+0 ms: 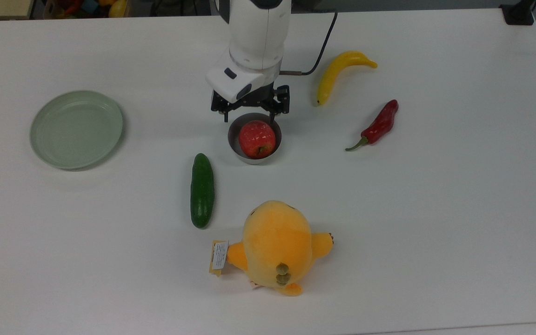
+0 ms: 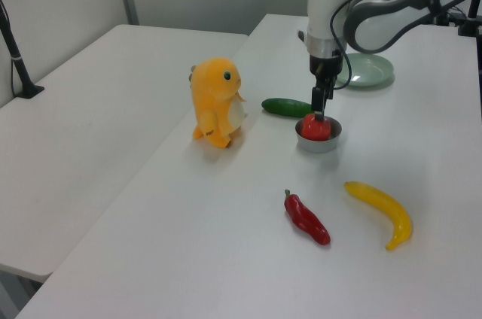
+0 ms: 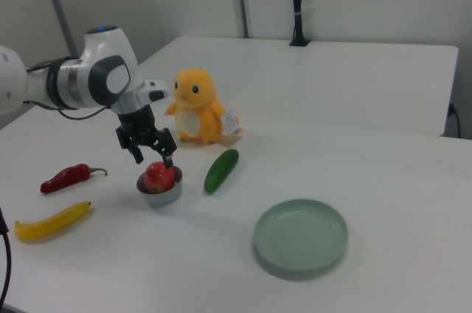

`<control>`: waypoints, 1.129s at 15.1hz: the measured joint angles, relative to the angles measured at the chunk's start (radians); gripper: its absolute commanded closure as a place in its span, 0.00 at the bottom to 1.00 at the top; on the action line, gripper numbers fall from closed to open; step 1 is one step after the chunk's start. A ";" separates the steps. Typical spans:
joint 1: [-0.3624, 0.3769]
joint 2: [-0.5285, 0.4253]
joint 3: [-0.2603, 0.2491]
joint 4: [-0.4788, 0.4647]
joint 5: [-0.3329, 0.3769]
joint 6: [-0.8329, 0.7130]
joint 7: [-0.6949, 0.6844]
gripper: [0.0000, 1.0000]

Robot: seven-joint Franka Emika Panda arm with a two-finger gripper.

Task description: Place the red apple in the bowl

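Note:
The red apple (image 1: 257, 138) (image 2: 315, 127) (image 3: 158, 176) lies inside the small grey bowl (image 1: 235, 149) (image 2: 319, 144) (image 3: 159, 196) near the table's middle. My gripper (image 1: 250, 119) (image 2: 319, 109) (image 3: 153, 159) hangs open just above the bowl's far rim in the top view, its fingers spread wider than the apple and holding nothing. In the right view the open fingers stand a little above the apple.
A green cucumber (image 1: 202, 190) lies on the top view's left of the bowl, a pale green plate (image 1: 76, 129) farther left. A yellow banana (image 1: 338, 72) and a red chili pepper (image 1: 378, 124) lie to the right. An orange plush toy (image 1: 275, 245) sits nearer the front edge.

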 measured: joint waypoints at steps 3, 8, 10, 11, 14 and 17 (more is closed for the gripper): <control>-0.013 -0.116 -0.001 0.016 0.000 -0.157 0.010 0.00; -0.015 -0.272 -0.061 0.013 0.000 -0.306 0.008 0.00; -0.015 -0.293 -0.081 0.021 0.008 -0.287 0.008 0.00; -0.015 -0.294 -0.082 0.024 0.029 -0.250 0.008 0.00; -0.014 -0.291 -0.082 0.031 0.057 -0.194 0.007 0.00; -0.013 -0.288 -0.082 0.032 0.086 -0.176 -0.018 0.00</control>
